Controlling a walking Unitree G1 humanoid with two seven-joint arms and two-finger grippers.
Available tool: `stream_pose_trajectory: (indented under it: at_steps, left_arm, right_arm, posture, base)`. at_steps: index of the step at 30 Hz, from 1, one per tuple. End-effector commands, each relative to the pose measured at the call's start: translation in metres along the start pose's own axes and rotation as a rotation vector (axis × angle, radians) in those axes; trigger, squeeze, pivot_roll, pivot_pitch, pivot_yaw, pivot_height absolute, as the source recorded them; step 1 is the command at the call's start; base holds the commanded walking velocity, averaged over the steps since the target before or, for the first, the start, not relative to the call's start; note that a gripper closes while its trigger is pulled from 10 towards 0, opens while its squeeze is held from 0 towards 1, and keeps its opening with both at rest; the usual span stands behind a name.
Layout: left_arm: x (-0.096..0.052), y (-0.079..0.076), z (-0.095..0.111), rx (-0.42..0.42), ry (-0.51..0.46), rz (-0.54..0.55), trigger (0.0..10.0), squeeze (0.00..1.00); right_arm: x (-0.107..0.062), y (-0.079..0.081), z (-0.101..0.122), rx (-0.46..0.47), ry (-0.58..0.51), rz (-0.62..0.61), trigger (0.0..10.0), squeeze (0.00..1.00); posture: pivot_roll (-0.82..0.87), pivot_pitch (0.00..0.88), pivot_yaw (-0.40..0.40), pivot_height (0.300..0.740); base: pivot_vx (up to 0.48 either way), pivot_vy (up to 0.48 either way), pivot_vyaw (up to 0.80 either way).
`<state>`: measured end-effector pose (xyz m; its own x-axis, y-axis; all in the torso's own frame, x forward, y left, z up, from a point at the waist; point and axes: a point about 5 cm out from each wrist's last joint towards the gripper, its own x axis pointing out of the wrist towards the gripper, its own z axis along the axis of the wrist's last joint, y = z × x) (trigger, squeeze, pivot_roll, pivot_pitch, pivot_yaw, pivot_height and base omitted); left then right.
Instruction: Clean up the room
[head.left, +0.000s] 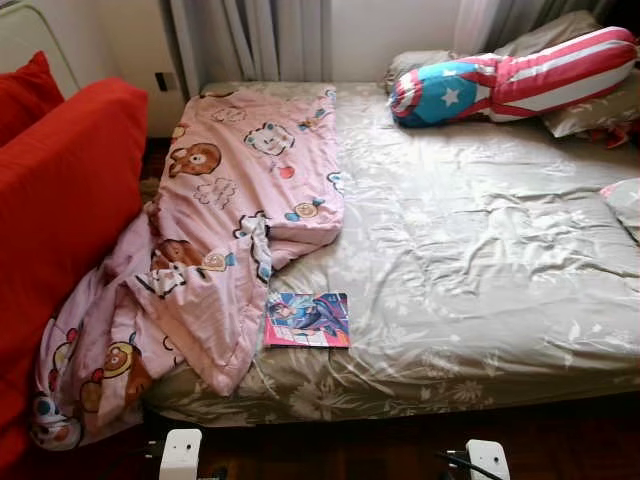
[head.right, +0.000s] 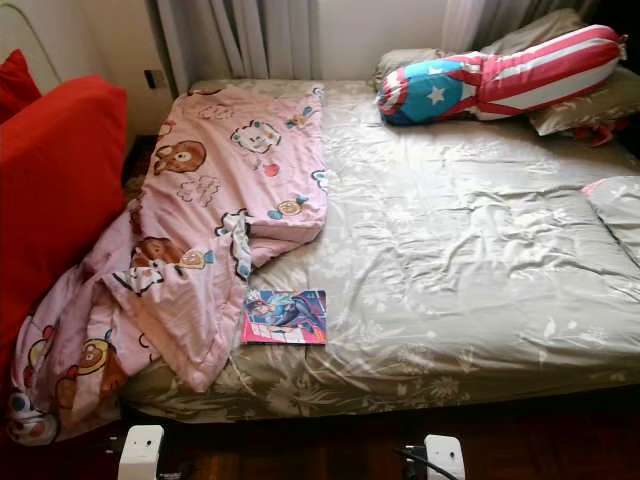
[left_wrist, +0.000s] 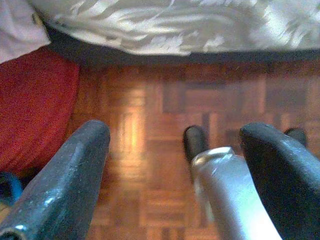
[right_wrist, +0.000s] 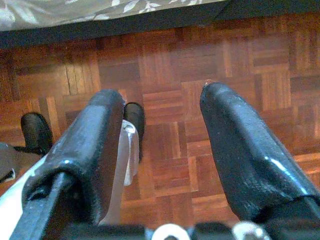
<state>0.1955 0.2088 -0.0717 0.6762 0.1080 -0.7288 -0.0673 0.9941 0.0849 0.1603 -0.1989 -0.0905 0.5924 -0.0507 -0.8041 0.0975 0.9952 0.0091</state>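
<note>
You were looking down at a low bed (head.left: 480, 250) covered in a wrinkled grey-beige floral sheet. A pink cartoon-print duvet (head.left: 235, 200) lay along the bed's left side and spilled off its near left corner toward the floor. A thin colourful illustrated book (head.left: 307, 320) lay flat on the sheet, touching the duvet's lower edge, near the bed's front edge. At the head of the bed rested a long bolster pillow with red and white stripes and a blue starred end (head.left: 520, 82), with grey pillows (head.left: 590, 110) behind and beneath it. A large red cushion (head.left: 60, 220) stood just left of the bed, against the hanging duvet.

The wrist views gave you what the head views did not: the dark parquet floor (right_wrist: 170, 75) under the bed's edge. The left gripper (left_wrist: 175, 165) hung over that floor with its jaws apart and nothing between them; the right gripper (right_wrist: 162, 150) was likewise spread and empty. In the left wrist view the cushion and the sheet's hem were blurred. The right edge of the bed was cut off in both head views.
</note>
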Motion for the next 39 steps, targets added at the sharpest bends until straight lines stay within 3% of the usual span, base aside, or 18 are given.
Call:
stream_pose_trajectory:
  at_steps: [1,7,20,26,33,39]
  left_arm:
    - [-0.001,0.000,-0.004,-0.009,0.013,0.006,10.0,0.00]
    - [-0.004,0.006,-0.015,-0.017,0.067,0.017,10.0,0.00]
    - [-0.003,0.006,-0.011,-0.013,0.052,0.012,10.0,0.00]
    - [-0.002,0.004,-0.008,-0.020,0.032,0.011,10.0,0.00]
    - [0.000,-0.002,0.000,-0.040,-0.017,-0.005,10.0,0.00]
    - [0.005,-0.009,0.040,-0.119,-0.204,-0.047,10.0,0.00]
  right_arm:
    - [0.001,0.006,-0.001,-0.013,0.008,0.004,10.0,0.00]
    - [0.002,0.017,-0.001,-0.015,0.012,0.013,10.0,0.00]
    - [0.001,0.017,-0.002,-0.030,0.015,0.021,10.0,0.00]
    - [0.002,0.019,0.004,-0.023,-0.014,0.038,10.0,0.00]
    - [0.005,0.021,0.018,-0.025,-0.061,0.054,10.0,0.00]
    - [0.008,0.037,0.064,-0.019,-0.269,0.133,10.0,0.00]
  posture:
    - [-0.07,0.109,-0.019,0.740]
    - [-0.07,0.096,-0.012,0.740]
    - [-0.07,0.077,-0.009,0.740]
    - [-0.07,0.085,-0.012,0.740]
    - [-0.07,0.103,-0.015,0.740]
    - [-0.09,0.122,-0.011,0.740]
  base:
    - [0.240,0.000,0.80]
    - [0.246,0.000,0.80]
    - [0.249,0.000,0.80]
    - [0.126,0.000,0.00]
    - [0.000,0.000,0.00]
    - [0.000,0.000,0.00]
